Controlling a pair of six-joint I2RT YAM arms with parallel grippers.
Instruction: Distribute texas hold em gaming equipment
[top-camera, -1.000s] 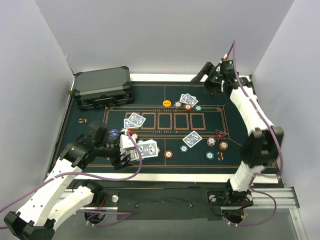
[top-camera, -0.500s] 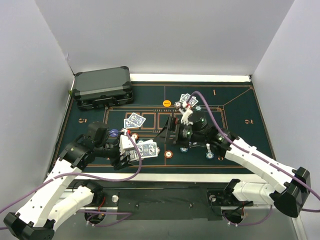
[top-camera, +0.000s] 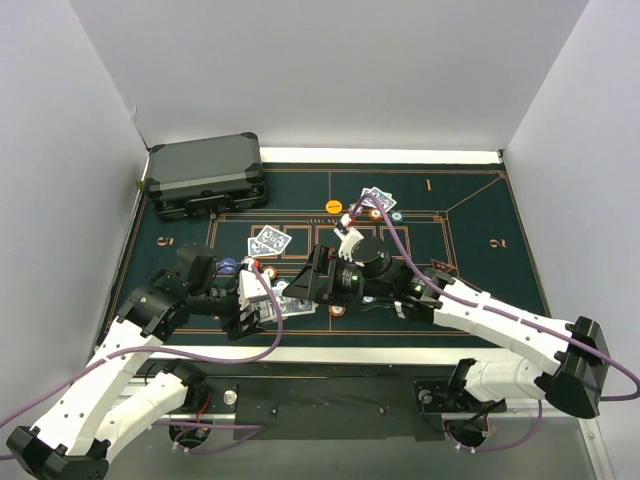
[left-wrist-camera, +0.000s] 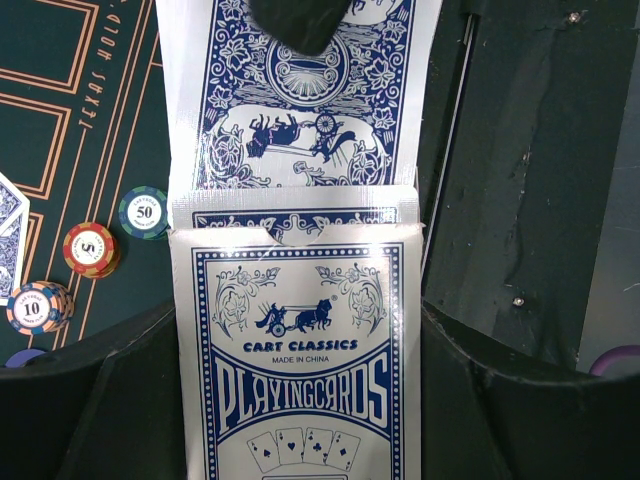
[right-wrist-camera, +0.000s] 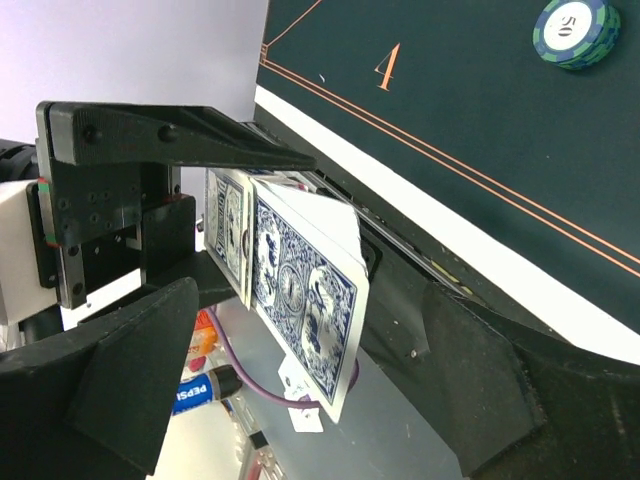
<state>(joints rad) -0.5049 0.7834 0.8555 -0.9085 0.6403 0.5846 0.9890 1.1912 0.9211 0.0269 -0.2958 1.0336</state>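
Playing cards (left-wrist-camera: 300, 130), glossy blue-backed, protrude from the box (left-wrist-camera: 300, 380) left fingers (left-wrist-camera: 100, 400) clamp; right fingers (right-wrist-camera: 130, 380) gape wide.

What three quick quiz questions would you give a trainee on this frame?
1. True or false: the left gripper is shut on the card box.
2. On the mat, the dark grey case sits at the: A) far-left corner; B) near-right corner; C) centre.
3. What number is printed on the green-and-blue chip in the left wrist view?
Key: 1 true; 2 A; 3 50.
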